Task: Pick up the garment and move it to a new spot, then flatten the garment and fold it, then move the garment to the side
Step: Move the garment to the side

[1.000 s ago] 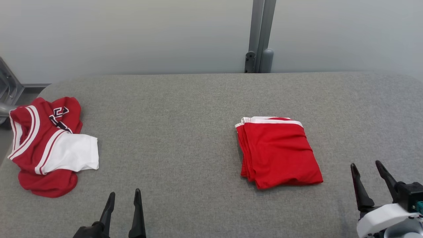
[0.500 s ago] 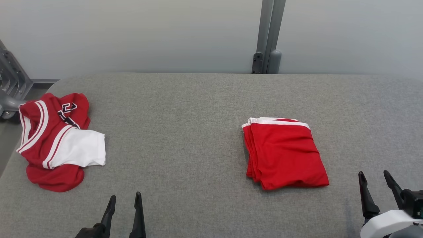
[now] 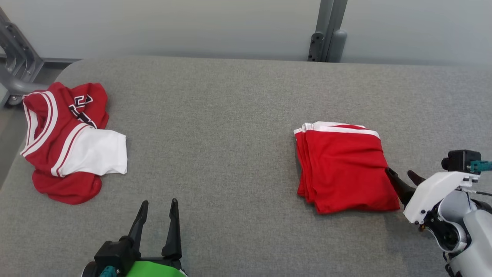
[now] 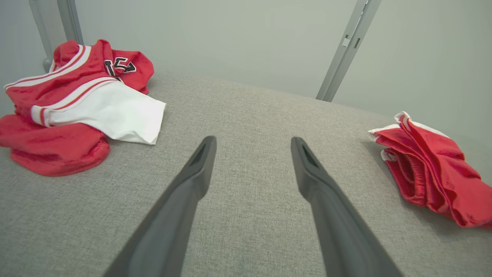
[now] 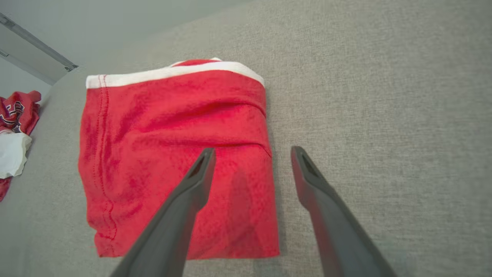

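The folded red garment [image 3: 344, 165] with a white band along its far edge lies flat on the grey padded table [image 3: 230, 134], right of centre. My right gripper [image 3: 399, 172] is open at its right edge, fingers angled down. In the right wrist view, one finger is over the garment [image 5: 173, 146] and the other over bare table, so the cloth's edge runs through the gripper [image 5: 252, 151]. My left gripper [image 3: 160, 202] stands open over bare table near the front, holding nothing; in the left wrist view the gripper [image 4: 251, 139] points between both cloths, the folded garment [image 4: 430, 169] lying to its right.
A crumpled red and white jersey [image 3: 65, 142] with dark lettering lies at the table's left end. A grey metal post [image 3: 326, 30] stands behind the table against the pale wall. A metal frame [image 3: 15, 57] sits off the table's far left corner.
The camera has shifted. My right gripper has swung in from the lower right to the folded garment's right edge, still open. My left gripper has come slightly forward.
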Tool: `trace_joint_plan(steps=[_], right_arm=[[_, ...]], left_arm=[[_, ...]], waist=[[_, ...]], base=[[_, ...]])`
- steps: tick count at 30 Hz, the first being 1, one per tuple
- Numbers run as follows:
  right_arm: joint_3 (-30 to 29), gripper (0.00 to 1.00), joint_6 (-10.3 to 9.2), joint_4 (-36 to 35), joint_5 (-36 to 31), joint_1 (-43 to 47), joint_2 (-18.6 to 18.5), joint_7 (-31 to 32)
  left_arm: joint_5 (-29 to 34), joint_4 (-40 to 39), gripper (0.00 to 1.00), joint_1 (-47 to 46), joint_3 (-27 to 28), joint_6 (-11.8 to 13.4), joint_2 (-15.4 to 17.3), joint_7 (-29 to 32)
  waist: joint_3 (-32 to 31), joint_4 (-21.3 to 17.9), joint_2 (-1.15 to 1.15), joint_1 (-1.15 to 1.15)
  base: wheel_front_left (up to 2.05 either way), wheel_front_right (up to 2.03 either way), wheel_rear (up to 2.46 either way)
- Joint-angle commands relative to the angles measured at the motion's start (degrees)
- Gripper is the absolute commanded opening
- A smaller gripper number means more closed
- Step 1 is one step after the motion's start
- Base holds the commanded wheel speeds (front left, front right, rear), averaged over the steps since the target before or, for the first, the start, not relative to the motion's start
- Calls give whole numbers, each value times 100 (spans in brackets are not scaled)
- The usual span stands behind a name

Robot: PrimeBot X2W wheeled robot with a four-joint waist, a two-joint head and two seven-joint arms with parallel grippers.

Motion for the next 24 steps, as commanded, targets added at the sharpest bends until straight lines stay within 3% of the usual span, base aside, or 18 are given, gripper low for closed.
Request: trace_joint_plan(steps=[1,8,9,10,11,14,24], right_arm=[[53,100,-2,148,-8,-207,-118,188],[140,100,-2,926,219,-898,28,830],[159,87,-2,965,342,-944,45,910],[168,12,-2,994,466,-971,61,958],[178,0,-2,983,575,-991,70,951],[230,0,-2,866,924,-1047,36,919],[171,0,-2,568,1523,-1259,-570,625]], left_arm=[[-41,9,100,-124,-22,-3,15,-1],[-137,15,100,-350,-177,43,15,-1],[-144,4,100,-377,-186,56,15,-1],[-147,-9,100,-403,-194,64,15,-1],[-147,-28,100,-428,-198,76,15,-1],[-119,-73,100,-476,-191,61,15,-1],[180,-80,100,-671,29,-103,16,-1]], waist=[[357,173,0,0],[665,310,0,0],[693,303,0,0],[715,289,0,0],[740,262,0,0],[834,114,0,0],[1154,-728,0,0]], base=[[0,0,0],[0,0,0],[0,0,0],[0,0,0],[0,0,0],[0,0,0],[0,0,0]])
